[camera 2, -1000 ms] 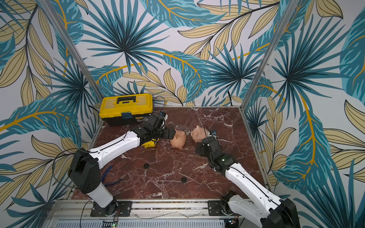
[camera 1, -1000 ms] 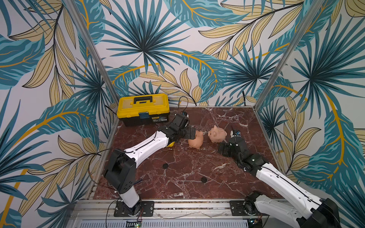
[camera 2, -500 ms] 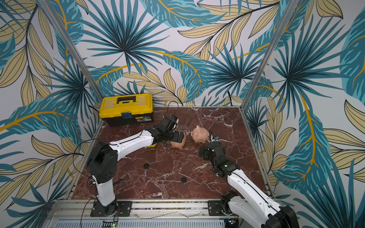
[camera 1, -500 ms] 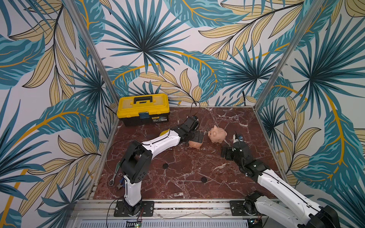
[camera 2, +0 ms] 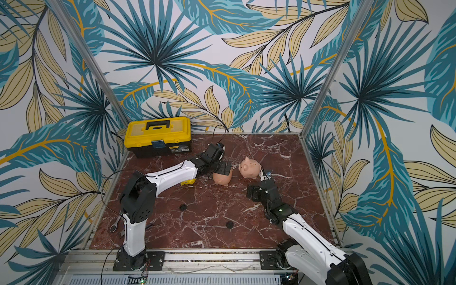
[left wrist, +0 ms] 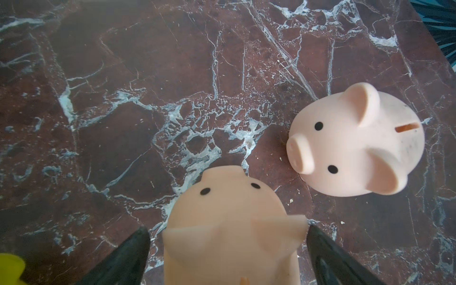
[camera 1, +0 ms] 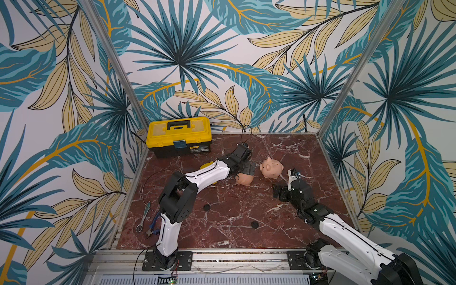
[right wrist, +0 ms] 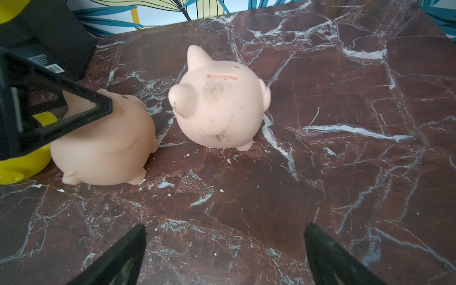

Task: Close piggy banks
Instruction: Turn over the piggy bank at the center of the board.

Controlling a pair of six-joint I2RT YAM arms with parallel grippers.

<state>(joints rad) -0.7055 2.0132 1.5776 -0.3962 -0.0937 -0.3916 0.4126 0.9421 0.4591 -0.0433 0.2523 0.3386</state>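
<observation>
Can make out only a sliver of the yellow pig (camera 2: 187, 182) in front of the toolbox (camera 2: 158, 134), the rest under the left arm; cropped to a corner blob in the left wrist view (left wrist: 9, 267). Cannot see the whole top of the peach pig (camera 1: 244, 179) in the top views, partly covered by the left gripper (camera 1: 246, 170); visible but cut off at the lower end in the left wrist view. Cannot tell whether the undersides of the peach pig or pink pig (camera 1: 271, 169) are plugged. Found the pliers (camera 1: 151, 230), well in front of the toolbox, half hidden behind the left arm. Too small to detail: black discs (camera 1: 206, 207).
</observation>
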